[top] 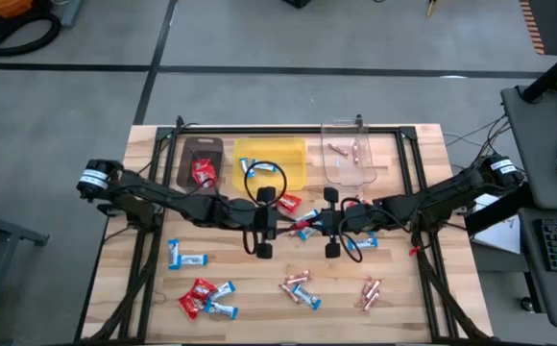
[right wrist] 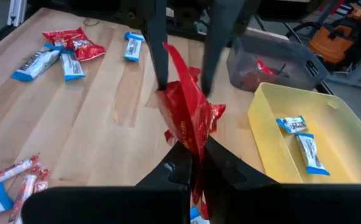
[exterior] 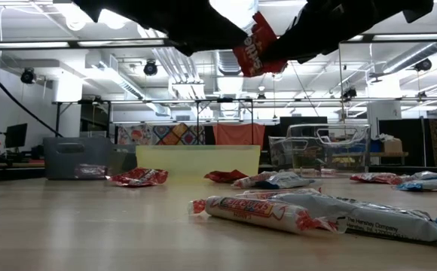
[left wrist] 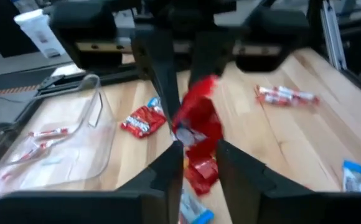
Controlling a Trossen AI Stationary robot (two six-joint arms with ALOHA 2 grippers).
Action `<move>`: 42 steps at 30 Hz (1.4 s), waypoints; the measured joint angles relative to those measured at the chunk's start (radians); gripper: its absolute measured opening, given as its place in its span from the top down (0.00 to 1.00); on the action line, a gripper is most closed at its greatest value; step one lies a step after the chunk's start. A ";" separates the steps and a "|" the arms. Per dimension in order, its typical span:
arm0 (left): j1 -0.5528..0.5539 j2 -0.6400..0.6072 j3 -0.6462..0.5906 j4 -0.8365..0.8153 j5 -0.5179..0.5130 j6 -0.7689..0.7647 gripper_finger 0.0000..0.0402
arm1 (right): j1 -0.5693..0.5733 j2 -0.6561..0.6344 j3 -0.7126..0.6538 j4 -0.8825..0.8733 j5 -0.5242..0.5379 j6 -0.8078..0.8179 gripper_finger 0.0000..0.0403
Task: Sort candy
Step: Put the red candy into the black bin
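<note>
The red packet [right wrist: 187, 118] hangs in the air over the middle of the worktop [top: 432, 288], just on the near side of the yellow bin [top: 298, 149]. Both arms meet there. The right gripper [right wrist: 196, 152] has its fingers squeezed tight on the lower part of the packet, so it cannot drop. The left gripper [left wrist: 199, 155] has its fingers partly open, one on each side of the packet's other end, and they do not look pinched on it yet. This looks like a hand-over from one arm to the other. That makes sense, because the brown bin [top: 202, 146] at the far left already has red packets in it, and the left arm can reach it more easily. The yellow bin holds blue-and-white bars and the clear bin [top: 331, 130] holds pink sticks, so each kind has its own home. Many more candies lie loose on the near part of the worktop, so there is a lot left to sort
</note>
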 joint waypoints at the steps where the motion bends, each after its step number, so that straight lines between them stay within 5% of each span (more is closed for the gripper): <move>1: 0.000 -0.009 0.000 -0.031 0.000 0.005 0.84 | 0.000 0.000 0.000 0.001 0.001 0.001 0.97; 5: 0.000 -0.050 0.000 -0.136 0.001 0.013 0.98 | 0.000 0.000 0.000 0.000 0.003 0.000 0.97; 13: -0.002 -0.112 0.000 -0.169 0.001 -0.005 0.98 | 0.000 0.000 0.000 -0.002 0.002 0.007 0.97; 20: 0.001 -0.098 -0.007 -0.083 0.068 -0.041 0.81 | 0.000 0.000 0.000 0.002 0.000 0.009 0.97; 27: 0.018 -0.026 -0.009 0.015 0.033 -0.043 0.57 | 0.000 0.000 0.000 0.005 -0.001 0.019 0.97; 31: 0.022 0.003 -0.009 0.046 0.033 -0.018 0.51 | 0.000 0.000 0.000 0.005 -0.001 0.025 0.97; 36: 0.021 0.002 -0.009 0.051 0.034 0.003 0.57 | 0.000 0.000 0.000 0.004 -0.001 0.025 0.97; 42: 0.020 0.000 -0.009 0.051 0.034 0.032 0.80 | 0.000 0.000 0.000 0.004 -0.001 0.025 0.97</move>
